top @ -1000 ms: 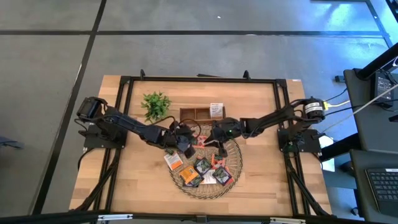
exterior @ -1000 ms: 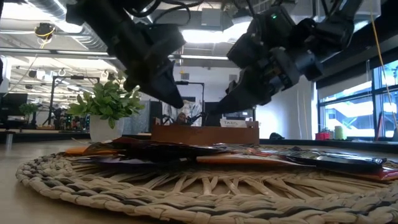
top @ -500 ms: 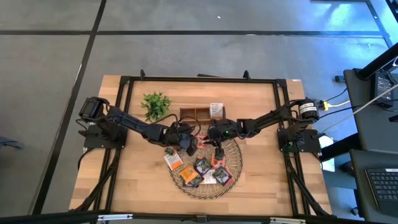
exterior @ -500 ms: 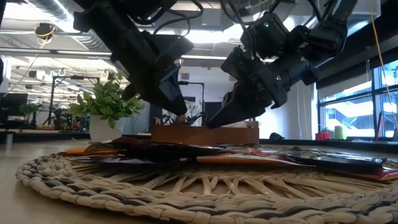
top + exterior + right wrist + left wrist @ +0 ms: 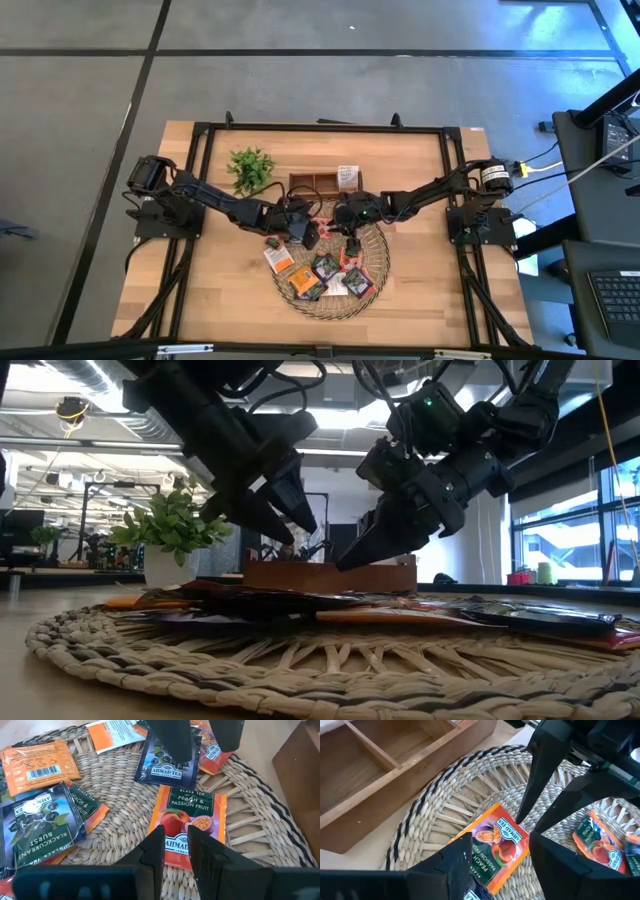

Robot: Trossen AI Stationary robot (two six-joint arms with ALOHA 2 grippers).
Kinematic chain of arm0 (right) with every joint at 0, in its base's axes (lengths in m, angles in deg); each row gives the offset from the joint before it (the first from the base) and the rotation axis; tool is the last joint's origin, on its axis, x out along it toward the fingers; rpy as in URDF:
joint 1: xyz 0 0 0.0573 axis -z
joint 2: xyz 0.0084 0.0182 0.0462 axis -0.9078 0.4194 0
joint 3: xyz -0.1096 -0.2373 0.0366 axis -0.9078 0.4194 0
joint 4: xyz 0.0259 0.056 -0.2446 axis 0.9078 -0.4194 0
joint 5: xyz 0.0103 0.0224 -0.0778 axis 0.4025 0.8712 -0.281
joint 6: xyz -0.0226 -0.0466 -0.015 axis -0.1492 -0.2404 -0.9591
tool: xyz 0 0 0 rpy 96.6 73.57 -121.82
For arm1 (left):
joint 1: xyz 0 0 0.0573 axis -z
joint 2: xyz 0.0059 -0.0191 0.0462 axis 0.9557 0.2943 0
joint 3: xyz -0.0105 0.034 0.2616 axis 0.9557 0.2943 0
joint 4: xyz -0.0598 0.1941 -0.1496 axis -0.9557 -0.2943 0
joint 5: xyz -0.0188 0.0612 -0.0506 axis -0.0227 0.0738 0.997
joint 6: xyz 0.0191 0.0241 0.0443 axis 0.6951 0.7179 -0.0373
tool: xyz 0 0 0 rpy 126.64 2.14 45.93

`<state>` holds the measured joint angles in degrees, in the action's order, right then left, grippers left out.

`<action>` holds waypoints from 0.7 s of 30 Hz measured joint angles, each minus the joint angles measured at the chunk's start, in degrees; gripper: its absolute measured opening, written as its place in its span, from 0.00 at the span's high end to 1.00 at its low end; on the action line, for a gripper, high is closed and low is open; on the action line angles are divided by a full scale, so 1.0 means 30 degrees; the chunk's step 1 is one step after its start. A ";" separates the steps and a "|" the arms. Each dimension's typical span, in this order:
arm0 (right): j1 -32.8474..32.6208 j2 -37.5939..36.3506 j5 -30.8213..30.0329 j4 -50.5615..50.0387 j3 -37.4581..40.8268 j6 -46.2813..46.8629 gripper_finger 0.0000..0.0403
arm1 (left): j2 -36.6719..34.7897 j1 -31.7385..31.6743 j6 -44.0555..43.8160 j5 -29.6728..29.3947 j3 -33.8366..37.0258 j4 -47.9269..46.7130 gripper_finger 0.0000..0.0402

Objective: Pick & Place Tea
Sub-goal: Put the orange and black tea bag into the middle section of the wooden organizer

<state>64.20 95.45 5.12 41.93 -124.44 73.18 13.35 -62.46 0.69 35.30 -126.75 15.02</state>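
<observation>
Having just spread its fingers, the left gripper (image 5: 497,855) hovers empty above the orange peach-passion-fruit tea sachet (image 5: 495,842) on the round woven tray (image 5: 435,810), poised to pick.

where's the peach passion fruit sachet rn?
The peach sachet lies flat on the woven tray, on the side near the wooden box, directly below both grippers' fingertips.

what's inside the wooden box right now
In the high view, the wooden box holds a white sachet in its right compartment; the other two look bare. The left wrist view shows two bare compartments; the rest is out of frame.
</observation>
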 joint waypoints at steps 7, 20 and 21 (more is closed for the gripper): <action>0.0004 0.0000 -0.0014 -0.0663 0.0007 -0.0571 0.79 | 0.0000 0.0010 -0.0058 0.0099 0.0000 0.0003 0.51; 0.0004 0.0174 -0.1046 -0.1071 0.0015 -0.0496 0.79 | 0.0000 0.0010 -0.0058 0.0121 0.0000 0.0000 0.51; 0.0004 0.0289 -0.1046 -0.1082 0.0015 -0.0503 0.79 | 0.0000 0.0010 -0.0058 0.0121 0.0000 0.0000 0.51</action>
<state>64.21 96.32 1.98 38.68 -124.40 71.67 13.35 -62.43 0.51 35.66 -126.75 15.02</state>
